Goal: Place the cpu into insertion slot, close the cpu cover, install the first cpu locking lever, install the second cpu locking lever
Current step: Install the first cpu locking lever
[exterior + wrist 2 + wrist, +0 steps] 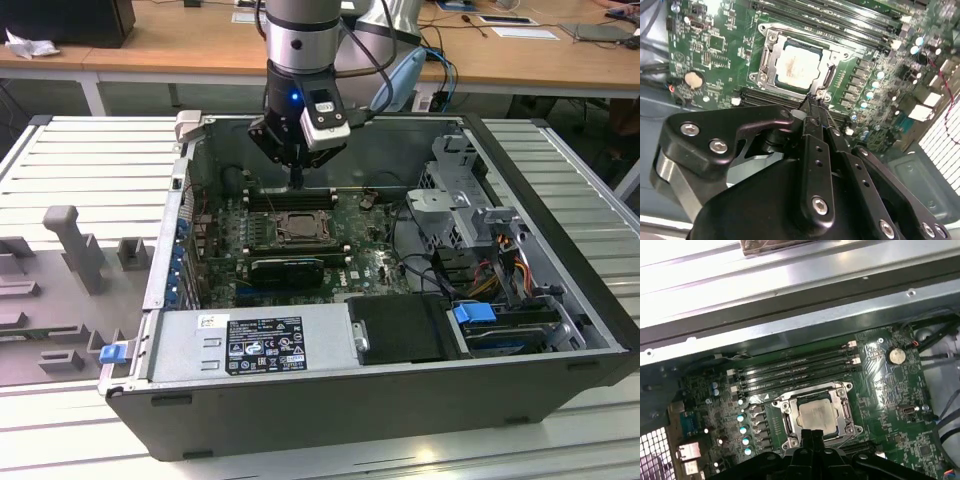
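Starting at the exterior view's left: a few grey plastic fixtures (75, 245) sit on the ribbed metal counter (90, 150), just beside the open pc case (400, 400). Inside, the labelled power supply (250, 345) runs along the wall nearest the camera, with a blue latch (114, 352) at its left corner. Past that is the green motherboard (360, 270). Roughly mid-board is the insertion slot (300, 229), with a long black card (287, 268) on the camera side of it and memory slots (290, 198) on the far side.

The cpu (797, 65) is already seated in the slot. The cpu cover (771, 52) looks to be lying flat over it, with the chip showing through the window. The arm hangs right over that spot, and the fingers (810, 132) are squeezed together into a narrow tip with nothing visible between them. In the second wrist view the tip is right at the socket's corner, but I can't tell if it's actually touching anything. A coin battery (896, 356) sits well apart from the socket on the board.

Over on the exterior view's right you've got the grey drive cage (460, 190) and a blue-tabbed bay (474, 312).
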Controlling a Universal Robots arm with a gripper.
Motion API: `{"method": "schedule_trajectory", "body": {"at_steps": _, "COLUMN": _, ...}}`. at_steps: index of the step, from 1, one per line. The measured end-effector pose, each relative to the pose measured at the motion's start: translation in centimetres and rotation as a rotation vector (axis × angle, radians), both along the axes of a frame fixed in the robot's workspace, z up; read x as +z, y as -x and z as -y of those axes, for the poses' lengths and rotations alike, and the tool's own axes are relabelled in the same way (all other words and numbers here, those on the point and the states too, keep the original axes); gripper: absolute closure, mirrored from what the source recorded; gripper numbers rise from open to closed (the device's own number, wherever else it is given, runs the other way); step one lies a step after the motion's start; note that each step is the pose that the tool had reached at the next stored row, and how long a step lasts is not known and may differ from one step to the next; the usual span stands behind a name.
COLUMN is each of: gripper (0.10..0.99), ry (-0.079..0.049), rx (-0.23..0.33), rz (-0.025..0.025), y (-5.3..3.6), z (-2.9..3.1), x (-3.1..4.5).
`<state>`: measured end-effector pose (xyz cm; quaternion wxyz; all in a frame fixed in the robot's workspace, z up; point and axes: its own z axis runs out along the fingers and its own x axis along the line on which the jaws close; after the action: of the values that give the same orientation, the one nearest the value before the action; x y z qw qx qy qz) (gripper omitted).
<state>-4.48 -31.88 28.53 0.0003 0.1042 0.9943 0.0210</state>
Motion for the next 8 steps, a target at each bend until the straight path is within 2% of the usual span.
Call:
{"method": "schedule_trajectory", "body": {"at_steps": 2, "gripper": 0.98, "ry": 0.0, "rx": 0.054, "rz": 0.0, "y": 0.0, "z": 0.0, "x": 0.0}}
{"method": "schedule_trajectory", "body": {"at_steps": 4, "gripper": 0.98, "ry": 0.0, "rx": 0.082, "rz": 0.0001, "y": 0.0, "z": 0.0, "x": 0.0}}
{"method": "schedule_trajectory", "body": {"at_steps": 8, "gripper": 0.98, "ry": 0.0, "rx": 0.096, "rz": 0.0, "y": 0.0, "z": 0.0, "x": 0.0}}
